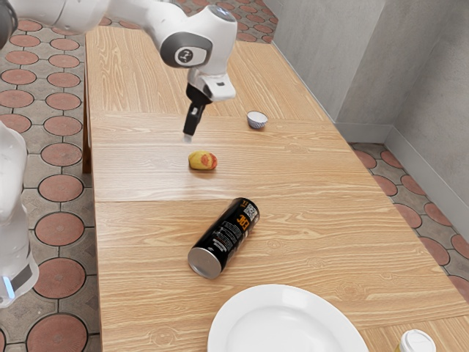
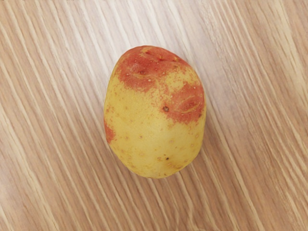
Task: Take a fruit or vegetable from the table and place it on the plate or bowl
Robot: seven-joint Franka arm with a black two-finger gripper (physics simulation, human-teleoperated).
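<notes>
A yellow potato with red patches lies on the wooden table, near its middle. In the wrist view the potato sits directly under my hand, on bare wood. My black gripper hangs a short way above the table, just behind the potato and slightly toward the exterior view's left, not touching it. A large white plate rests at the table's near edge. A small patterned bowl stands farther back, to the right of the gripper.
A black drink can lies on its side between the potato and the plate. A white cup lid shows at the near right corner. Grey walls run along the table's right side.
</notes>
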